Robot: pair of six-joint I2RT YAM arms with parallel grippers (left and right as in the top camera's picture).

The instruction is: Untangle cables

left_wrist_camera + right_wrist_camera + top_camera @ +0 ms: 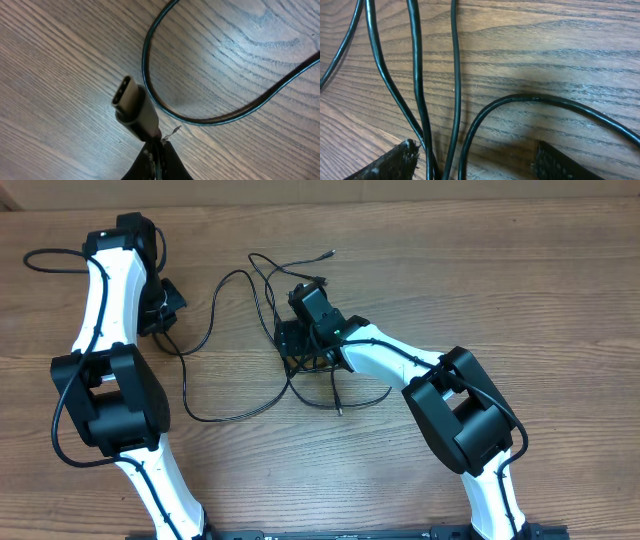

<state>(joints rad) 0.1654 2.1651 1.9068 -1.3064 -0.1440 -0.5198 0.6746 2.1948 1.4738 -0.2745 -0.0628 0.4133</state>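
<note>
Several thin black cables (215,418) lie looped and crossed on the wooden table (520,270). My left gripper (156,152) is shut on the base of a USB-C plug (131,102), which sticks out well above the wood. In the overhead view the left gripper (160,308) sits at the far left end of the cable run. My right gripper (475,165) is open and low over the tangle. Its fingertips (390,162) straddle several cable strands (455,75) without closing on them. From above, the right gripper (300,348) is at the middle of the knot.
One loose plug end (330,253) lies at the back and another (340,410) in front of the right gripper. A thick arm cable (45,258) loops at the far left. A curved strand (200,120) lies beside the held plug.
</note>
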